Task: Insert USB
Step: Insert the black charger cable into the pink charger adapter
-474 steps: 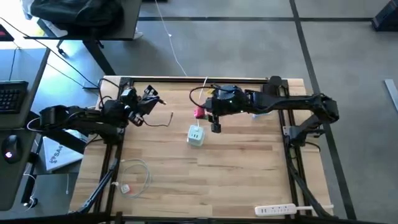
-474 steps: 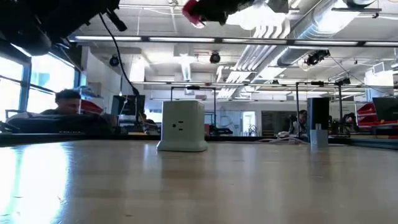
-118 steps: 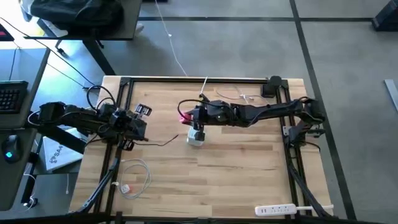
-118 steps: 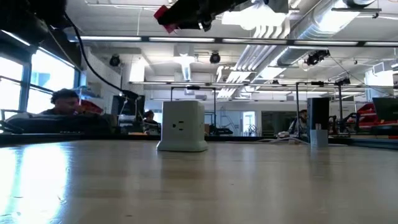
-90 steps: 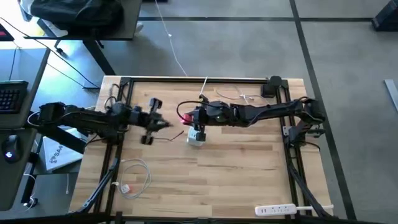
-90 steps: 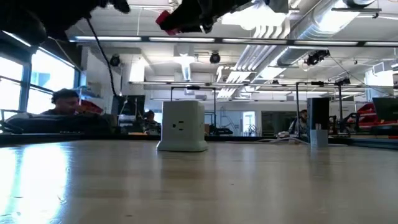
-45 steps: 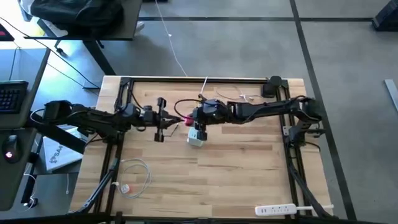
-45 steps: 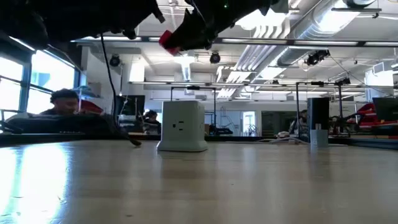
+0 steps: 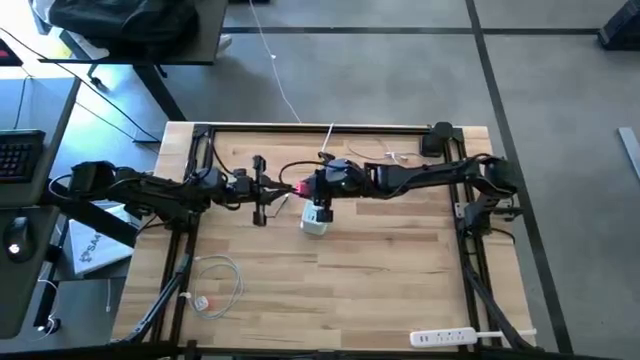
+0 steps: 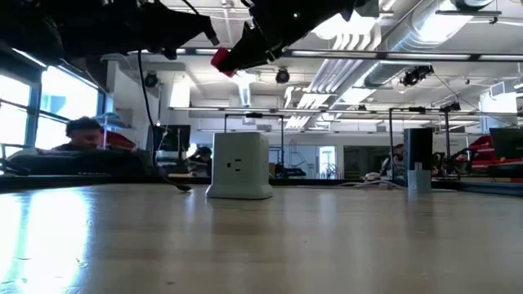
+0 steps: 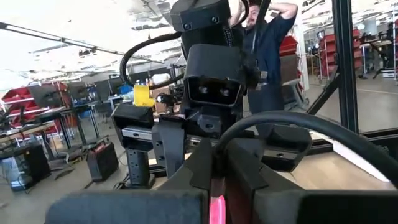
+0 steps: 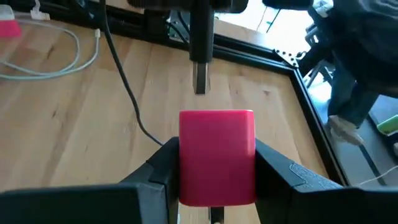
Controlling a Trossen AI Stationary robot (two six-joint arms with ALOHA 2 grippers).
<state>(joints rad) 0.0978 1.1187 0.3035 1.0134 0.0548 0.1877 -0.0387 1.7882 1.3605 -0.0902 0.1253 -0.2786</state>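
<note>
High view: the right gripper is clamped on a small bright red-pink USB plug, held in the air over the middle of the wooden desk, just above and beside the white charger cube. In the right wrist view the red block sits squeezed between both dark fingers. The left gripper reaches in from the left edge, near the plug; its fingers' state cannot be told. A thin black cable hangs down toward the desk.
</note>
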